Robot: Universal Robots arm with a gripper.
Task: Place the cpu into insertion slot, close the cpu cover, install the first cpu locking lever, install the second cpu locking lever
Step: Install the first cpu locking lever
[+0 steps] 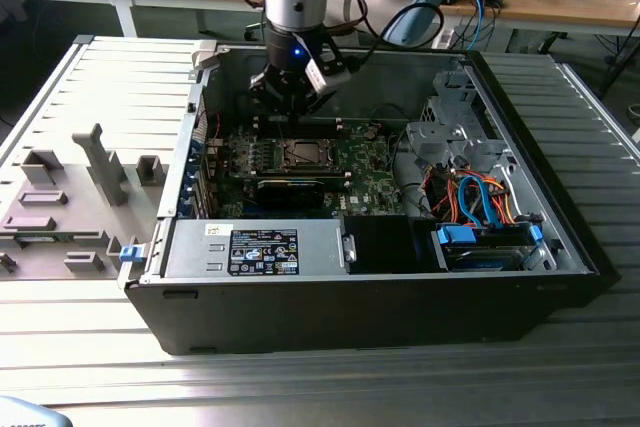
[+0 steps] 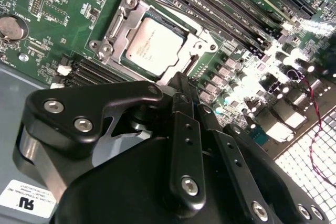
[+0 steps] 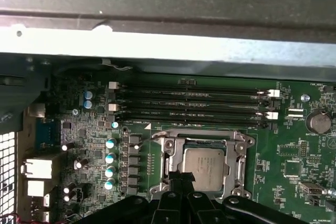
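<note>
The cpu (image 2: 152,43) lies flat in the insertion slot (image 3: 237,170) on the green board, its silver-grey top (image 3: 203,169) facing up. The cpu cover (image 2: 124,22) lies down around the chip as a silver frame, and the chip shows through its window. In the exterior view the slot (image 1: 300,154) sits mid-board inside the open computer case. My gripper (image 1: 289,112) hangs just above the slot's edge. Its black fingertips (image 2: 181,85) are shut together with nothing between them, right beside the cover's rim, and the gripper (image 3: 181,178) hides that edge.
Long black memory slots (image 3: 194,100) run beside the socket. A row of capacitors (image 3: 110,163) stands close by. A long black card (image 1: 290,188), a labelled power supply box (image 1: 262,250) and a drive cage with blue and orange cables (image 1: 480,202) fill the case. Grey fixtures (image 1: 60,207) lie outside.
</note>
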